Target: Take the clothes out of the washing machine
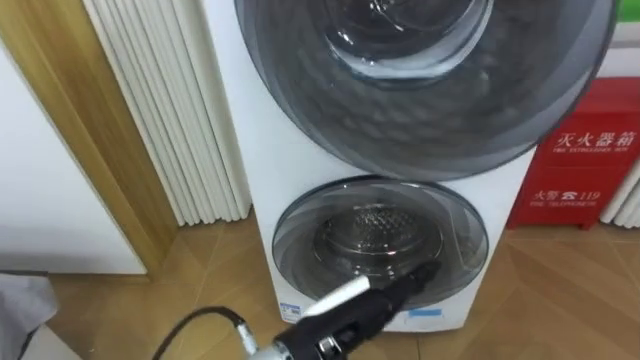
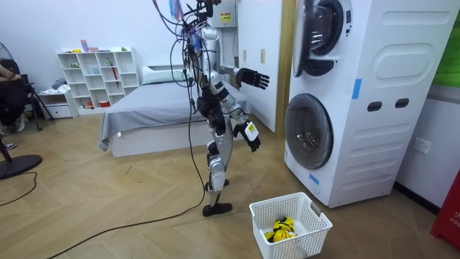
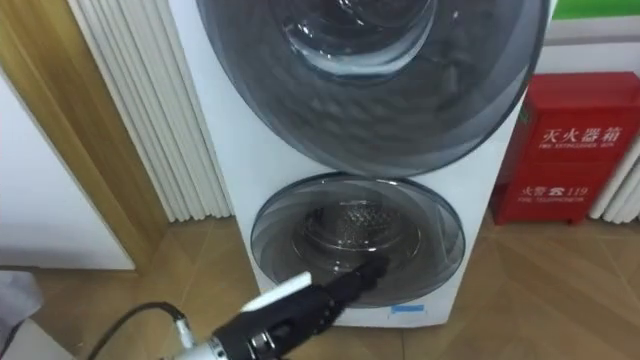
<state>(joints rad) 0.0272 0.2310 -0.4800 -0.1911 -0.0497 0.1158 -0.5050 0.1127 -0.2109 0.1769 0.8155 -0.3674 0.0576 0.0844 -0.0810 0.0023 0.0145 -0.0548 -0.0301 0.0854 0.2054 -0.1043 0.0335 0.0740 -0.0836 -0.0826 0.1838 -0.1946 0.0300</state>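
Observation:
I stand a step back from a white stacked washing machine (image 2: 374, 108), facing it. Its lower round door (image 1: 380, 240) is closed, and the metal drum shows through the smoked glass. The larger upper door (image 1: 420, 90) is above it. My left hand (image 1: 412, 280) reaches forward at chest height with its dark fingers straight, in front of the lower door and short of it. My right hand (image 2: 250, 137) hangs relaxed at hip height and holds nothing. A white laundry basket (image 2: 316, 219) with a yellow and black cloth (image 2: 282, 229) stands on the floor before the machine.
A red fire-equipment cabinet (image 1: 585, 150) stands right of the machine. White ribbed panels (image 1: 170, 110) and a wooden frame (image 1: 90, 140) are to its left. Behind me are a bed (image 2: 151, 108), a white shelf (image 2: 97, 72) and a seated person (image 2: 11, 93).

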